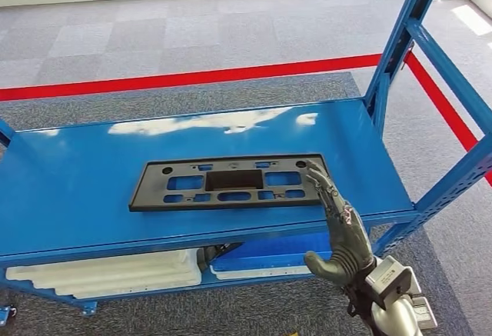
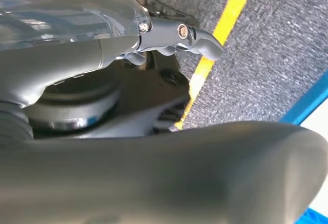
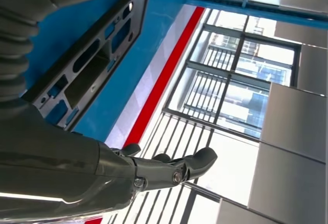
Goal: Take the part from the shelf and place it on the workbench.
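Black slotted part (image 1: pixel 229 182) flat on blue shelf (image 1: pixel 69 190) top | right hand (image 1: pixel 339 232) at its right end, fingers straight and spread, tips touching part edge, nothing held | left hand (image 2: pixel 166 34) fingers extended over grey carpet (image 2: pixel 270 44), empty

Grey carpet floor (image 1: pixel 232 28) with a red line (image 1: pixel 174 80); barred windows (image 3: pixel 232 80).

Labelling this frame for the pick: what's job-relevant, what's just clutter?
Job:
part, flat on the shelf top
shelf, blue
right robot hand, open, fingertips at the part's right end, not gripping

Clutter:
white trays on the lower level
red floor line
yellow floor line
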`<state>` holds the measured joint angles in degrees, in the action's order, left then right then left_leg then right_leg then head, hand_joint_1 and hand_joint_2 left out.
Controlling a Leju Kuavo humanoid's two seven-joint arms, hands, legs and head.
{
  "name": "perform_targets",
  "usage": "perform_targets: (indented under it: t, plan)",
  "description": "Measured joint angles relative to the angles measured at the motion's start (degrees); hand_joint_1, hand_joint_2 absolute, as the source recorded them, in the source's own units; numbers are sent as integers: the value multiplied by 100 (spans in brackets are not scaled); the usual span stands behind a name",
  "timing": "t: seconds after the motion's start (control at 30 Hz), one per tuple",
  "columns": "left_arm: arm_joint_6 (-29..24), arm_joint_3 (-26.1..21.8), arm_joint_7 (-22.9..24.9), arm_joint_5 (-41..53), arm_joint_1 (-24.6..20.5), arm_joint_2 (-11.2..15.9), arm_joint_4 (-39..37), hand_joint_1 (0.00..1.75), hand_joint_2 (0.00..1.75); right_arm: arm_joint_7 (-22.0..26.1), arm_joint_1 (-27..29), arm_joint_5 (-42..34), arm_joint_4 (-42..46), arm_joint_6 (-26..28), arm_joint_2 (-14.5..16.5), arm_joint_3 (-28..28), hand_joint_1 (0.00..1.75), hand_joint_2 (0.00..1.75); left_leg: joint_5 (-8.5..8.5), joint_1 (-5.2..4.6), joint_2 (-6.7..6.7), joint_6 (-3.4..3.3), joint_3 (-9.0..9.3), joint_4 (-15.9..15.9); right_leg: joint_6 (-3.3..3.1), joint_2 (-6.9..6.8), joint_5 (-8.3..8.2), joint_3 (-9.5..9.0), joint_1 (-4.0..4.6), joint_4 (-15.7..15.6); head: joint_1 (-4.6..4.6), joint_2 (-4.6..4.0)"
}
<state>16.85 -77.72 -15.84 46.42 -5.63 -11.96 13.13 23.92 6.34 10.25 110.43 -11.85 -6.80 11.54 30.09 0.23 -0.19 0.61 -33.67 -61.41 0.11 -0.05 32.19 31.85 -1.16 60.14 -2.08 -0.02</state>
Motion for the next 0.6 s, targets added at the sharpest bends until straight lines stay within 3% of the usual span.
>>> perform_targets:
  t: [0.07,0.13,0.27,0.4,0.53,0.6]
  plan:
    - [-4,0,1,-9,3,-2,-7,0,0,5,-3,2,1,-2,1,2,0,175,19,5,-4,43,88,188,1,12,22,3,33,11,7,0]
    - [-8,0,2,-17,11,-2,-10,0,0,8,-3,15,2,2,1,3,0,175,37,-6,-7,33,92,196,9,14,15,-7,24,-9,15,0]
    - [-16,0,5,-20,4,-2,-10,0,0,3,-8,74,2,51,3,3,0,0,49,-23,-6,3,99,195,31,13,7,-30,9,-43,16,1]
    - [-34,0,1,-20,4,-2,-10,0,0,-42,-11,217,2,150,17,5,0,0,56,-36,-6,-16,104,193,53,12,7,-34,-2,-49,16,0]
    - [-45,0,-9,-21,4,-2,-10,0,0,-114,-26,486,2,321,34,7,0,175,56,-33,-6,-17,107,192,54,12,7,-35,-2,-50,16,1]
    - [-53,0,-9,-21,4,-2,-10,0,0,-198,-34,683,2,435,41,9,0,175,56,-29,-6,-17,108,192,53,12,7,-35,-1,-50,16,1]
